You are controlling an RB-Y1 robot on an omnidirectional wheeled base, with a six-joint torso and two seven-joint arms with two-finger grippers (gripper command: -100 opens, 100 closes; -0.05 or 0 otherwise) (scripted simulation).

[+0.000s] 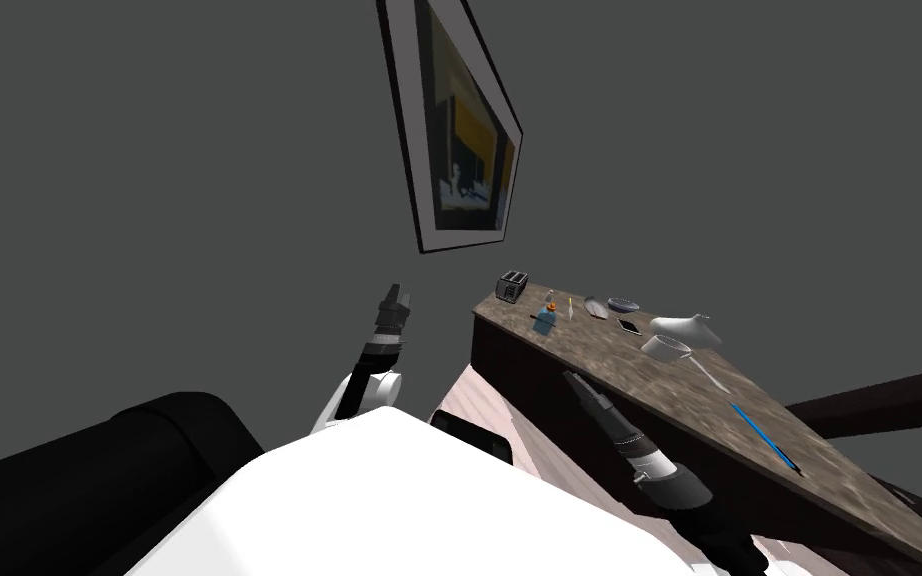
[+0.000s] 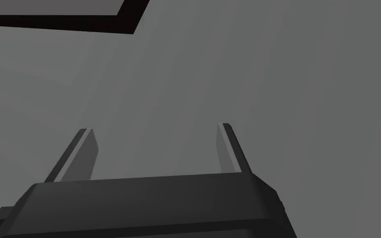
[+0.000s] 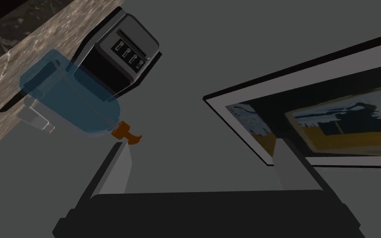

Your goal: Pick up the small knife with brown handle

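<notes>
My right gripper (image 3: 204,165) is spread wide with nothing between its fingers. It hangs just short of the near edge of the mottled brown counter (image 1: 669,400) and points along it toward the far end. Ahead of it stands a clear blue bottle (image 3: 74,99) with an orange cap, and a dark toaster (image 3: 121,51) stands just beyond the bottle. A short dark sliver (image 3: 8,104) lies flat on the counter at the bottle's base. I take it for the small knife, though I cannot make out the handle's colour. It is well ahead of the fingertips and apart from them. Off to the gripper's side along the counter sit a grey bowl (image 1: 625,303), a white pot (image 1: 667,348) and a thin blue stick (image 1: 764,437). My left gripper (image 2: 154,151) is raised away from the counter, also open and empty.
</notes>
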